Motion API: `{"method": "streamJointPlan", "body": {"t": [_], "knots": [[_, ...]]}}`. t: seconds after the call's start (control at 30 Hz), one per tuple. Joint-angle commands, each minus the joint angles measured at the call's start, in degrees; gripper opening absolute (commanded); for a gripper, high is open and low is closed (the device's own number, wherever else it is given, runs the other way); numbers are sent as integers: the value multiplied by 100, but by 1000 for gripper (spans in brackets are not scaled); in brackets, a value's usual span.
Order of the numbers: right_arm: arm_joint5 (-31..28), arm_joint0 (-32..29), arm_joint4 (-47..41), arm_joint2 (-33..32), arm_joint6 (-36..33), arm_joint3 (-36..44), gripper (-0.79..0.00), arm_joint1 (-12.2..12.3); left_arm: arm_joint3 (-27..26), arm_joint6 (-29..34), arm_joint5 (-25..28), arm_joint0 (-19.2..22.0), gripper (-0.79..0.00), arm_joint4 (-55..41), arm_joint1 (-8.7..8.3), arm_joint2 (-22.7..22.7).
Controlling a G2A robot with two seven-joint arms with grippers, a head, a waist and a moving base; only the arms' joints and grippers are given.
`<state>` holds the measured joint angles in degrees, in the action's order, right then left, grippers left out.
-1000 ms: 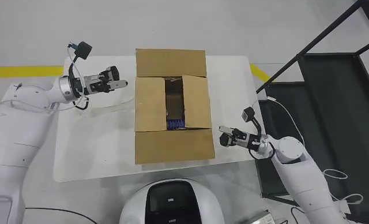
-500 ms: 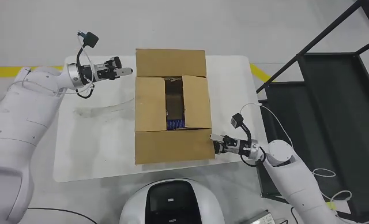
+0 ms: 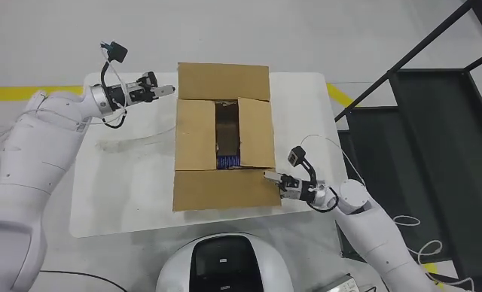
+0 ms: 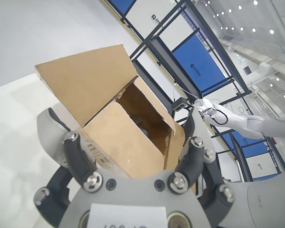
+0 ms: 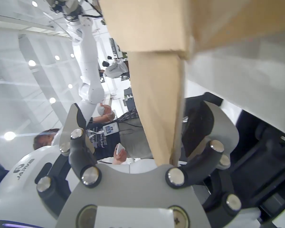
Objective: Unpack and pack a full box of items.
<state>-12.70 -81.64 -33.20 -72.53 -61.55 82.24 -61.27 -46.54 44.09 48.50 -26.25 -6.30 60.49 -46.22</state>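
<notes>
Flap (image 3: 226, 191) corner is straddled by right gripper (image 3: 269, 177), fingers spread, unclamped; flap's long axis runs side to side. Left gripper (image 3: 169, 89), likewise spread, is placed just short of box (image 3: 223, 81).

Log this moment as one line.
box: top partly open | left gripper: open, at box's far left corner | right gripper: open, straddling right edge of near flap

Ahead of the left tool (image 3: 169, 89), the box (image 3: 197, 134) hides its contents except a blue scrap (image 3: 228, 162), too small to identify. The flap (image 5: 156, 100) between the jaws of the right tool (image 5: 140, 111) is blurred.
</notes>
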Motion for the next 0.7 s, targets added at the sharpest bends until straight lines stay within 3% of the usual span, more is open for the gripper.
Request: {"method": "streamJointPlan", "body": {"t": [0.0, 0.3, 0.67], "knots": [[17, 70, -502, 7, -86, 8, 0, -26, 191, -117, 35, 43, 0, -26, 62, 48], [414, 116, -1521, -212, -178, 230, 0, -43, 1186, -180, 263, 593, 0, -20, 461, 403], [214, 318, -900, -166, 732, 474, 0, -90, 2226, -22, 321, 1008, 0, -288, 1029, 767]]}}
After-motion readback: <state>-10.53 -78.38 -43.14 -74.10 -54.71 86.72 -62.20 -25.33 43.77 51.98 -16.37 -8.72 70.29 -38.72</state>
